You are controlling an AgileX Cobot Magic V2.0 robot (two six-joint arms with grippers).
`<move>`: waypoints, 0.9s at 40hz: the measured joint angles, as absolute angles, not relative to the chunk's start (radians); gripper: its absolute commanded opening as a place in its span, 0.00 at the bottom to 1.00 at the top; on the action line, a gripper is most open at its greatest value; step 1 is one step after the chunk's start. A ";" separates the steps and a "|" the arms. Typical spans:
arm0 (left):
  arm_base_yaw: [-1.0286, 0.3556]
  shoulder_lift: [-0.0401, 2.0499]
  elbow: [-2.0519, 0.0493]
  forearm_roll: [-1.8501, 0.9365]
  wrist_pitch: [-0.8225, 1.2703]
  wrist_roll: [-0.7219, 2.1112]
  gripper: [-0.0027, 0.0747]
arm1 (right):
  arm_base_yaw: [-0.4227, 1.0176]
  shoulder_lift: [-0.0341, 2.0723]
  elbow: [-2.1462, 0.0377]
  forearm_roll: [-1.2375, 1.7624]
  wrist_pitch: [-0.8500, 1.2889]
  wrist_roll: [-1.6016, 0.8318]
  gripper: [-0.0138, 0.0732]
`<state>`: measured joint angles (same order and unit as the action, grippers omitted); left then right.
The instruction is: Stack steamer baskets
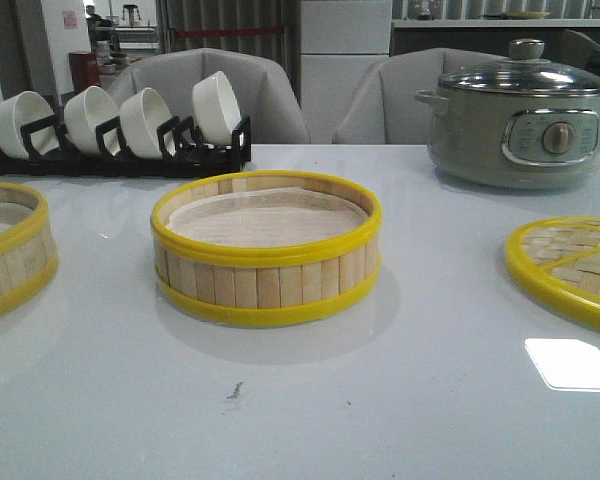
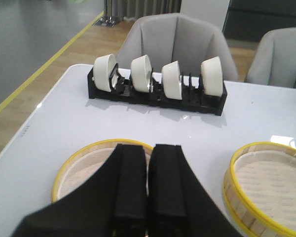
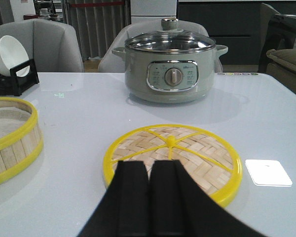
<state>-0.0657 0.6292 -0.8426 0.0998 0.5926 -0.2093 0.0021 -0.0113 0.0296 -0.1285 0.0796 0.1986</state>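
Note:
One steamer basket [image 1: 266, 250] stands in the middle of the table, with a whitish liner inside; it also shows in the left wrist view [image 2: 269, 187] and in the right wrist view [image 3: 10, 140]. The second steamer basket [image 1: 10, 245] sits at the table's left edge and lies under my left gripper [image 2: 149, 148], which hangs above it, shut and empty. My right gripper [image 3: 149, 165] is shut and empty above the near rim of the flat woven lid [image 3: 187, 148]. Neither gripper shows in the front view.
A grey electric pot [image 1: 525, 115] with a glass lid stands at the back right. A black rack [image 1: 120, 150] with several white bowls stands at the back left. The woven lid [image 1: 575, 268] lies at the right. Grey chairs stand behind the table.

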 measured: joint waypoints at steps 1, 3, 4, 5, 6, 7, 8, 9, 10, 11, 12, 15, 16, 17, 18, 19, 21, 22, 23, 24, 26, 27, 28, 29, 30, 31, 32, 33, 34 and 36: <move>-0.066 0.658 -0.882 0.108 0.626 -0.207 0.15 | 0.002 -0.011 0.030 -0.129 0.080 0.199 0.22; -0.067 0.719 -0.959 0.117 0.708 -0.200 0.15 | 0.002 -0.011 0.030 -0.129 0.080 0.199 0.22; -0.068 0.749 -0.994 0.120 0.727 -0.195 0.15 | 0.002 -0.011 0.030 -0.129 0.080 0.199 0.22; -0.068 0.774 -1.015 0.121 0.770 -0.189 0.15 | 0.002 -0.011 0.030 -0.129 0.080 0.199 0.22; -0.068 0.791 -1.039 0.122 0.793 -0.183 0.15 | 0.002 -0.011 0.030 -0.129 0.080 0.199 0.22; -0.070 0.811 -1.057 0.122 0.820 -0.182 0.15 | 0.002 -0.011 0.030 -0.129 0.080 0.199 0.22; -0.070 0.830 -1.070 0.123 0.842 -0.180 0.15 | 0.002 -0.011 0.030 -0.129 0.080 0.199 0.22; -0.070 0.844 -1.074 0.124 0.858 -0.180 0.15 | 0.002 -0.011 0.030 -0.129 0.080 0.199 0.22; -0.070 0.853 -1.079 0.124 0.867 -0.180 0.15 | 0.002 -0.011 0.030 -0.129 0.080 0.199 0.22; -0.070 0.859 -1.079 0.124 0.873 -0.180 0.15 | 0.002 -0.011 0.030 -0.129 0.080 0.199 0.22; -0.070 0.864 -1.079 0.124 0.876 -0.179 0.15 | 0.002 -0.011 0.030 -0.129 0.080 0.199 0.22; -0.071 0.868 -1.079 0.124 0.878 -0.176 0.15 | 0.002 -0.011 0.030 -0.129 0.080 0.199 0.22; -0.071 0.868 -1.079 0.124 0.878 -0.175 0.15 | 0.002 -0.011 0.030 -0.129 0.080 0.199 0.22; -0.071 0.868 -1.079 0.124 0.878 -0.175 0.15 | 0.002 -0.011 0.030 -0.129 0.080 0.199 0.22; -0.071 0.868 -1.079 0.124 0.878 -0.174 0.15 | 0.002 -0.011 0.030 -0.129 0.080 0.199 0.22; -0.071 0.868 -1.077 0.124 0.878 -0.174 0.15 | 0.002 -0.011 0.030 -0.129 0.080 0.199 0.22; -0.071 0.869 -1.074 0.124 0.873 -0.173 0.15 | 0.002 -0.011 0.030 -0.129 0.080 0.199 0.22; -0.071 0.871 -1.072 0.124 0.866 -0.172 0.15 | 0.002 -0.011 0.030 -0.129 0.080 0.199 0.22; -0.071 0.873 -1.068 0.124 0.862 -0.172 0.15 | 0.002 -0.011 0.030 -0.129 0.080 0.199 0.22; -0.071 0.876 -1.062 0.124 0.854 -0.172 0.15 | 0.002 -0.011 0.030 -0.129 0.080 0.199 0.22; -0.073 0.882 -1.054 0.132 0.852 -0.172 0.15 | 0.002 -0.011 0.030 -0.129 0.080 0.199 0.22; -0.073 0.884 -1.052 0.139 0.850 -0.172 0.15 | 0.002 -0.011 0.030 -0.129 0.080 0.199 0.22; -0.073 0.889 -1.046 0.146 0.848 -0.172 0.15 | 0.002 -0.011 0.030 -0.129 0.080 0.199 0.22; -0.073 0.891 -1.046 0.148 0.848 -0.172 0.15 | 0.002 -0.011 0.030 -0.129 0.080 0.199 0.22; -0.073 0.895 -1.044 0.153 0.848 -0.172 0.15 | 0.002 -0.011 0.030 -0.129 0.080 0.199 0.22; -0.073 0.897 -1.044 0.153 0.848 -0.172 0.15 | 0.002 -0.011 0.030 -0.129 0.080 0.199 0.22; -0.073 0.897 -1.042 0.155 0.846 -0.172 0.15 | 0.002 -0.011 0.030 -0.129 0.080 0.199 0.22; -0.073 0.899 -1.042 0.155 0.846 -0.172 0.15 | 0.002 -0.011 0.030 -0.129 0.080 0.199 0.22; -0.073 0.899 -1.042 0.155 0.846 -0.172 0.15 | 0.002 -0.011 0.030 -0.129 0.080 0.199 0.22; -0.073 0.899 -1.042 0.155 0.846 -0.172 0.15 | 0.002 -0.011 0.030 -0.129 0.080 0.199 0.22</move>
<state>-0.0726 0.8986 -1.0424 0.1552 0.8462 -0.1717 0.0021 -0.0113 0.0296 -0.1285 0.0796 0.1986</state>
